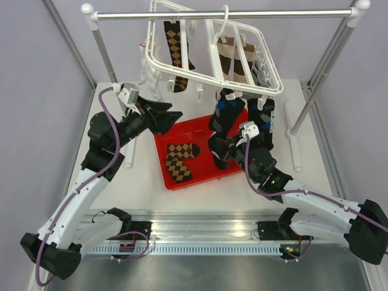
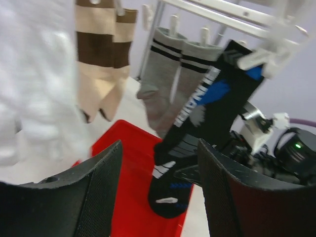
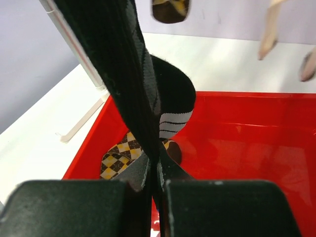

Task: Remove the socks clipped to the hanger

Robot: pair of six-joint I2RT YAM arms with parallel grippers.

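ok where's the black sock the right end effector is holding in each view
top external: black sock right of centre, hanging over the red tray
left wrist: sock at centre, slanting down to tray
right wrist: sock from top left to bottom centre, in right end effector
shared landmark: red tray

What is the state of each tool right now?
Left tool: open, holding nothing.
Right tool: closed on the black sock.

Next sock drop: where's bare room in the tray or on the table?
Bare: red tray floor between the argyle sock and the black sock in the right pincer; table left of the tray. Crowded: under the hanger.
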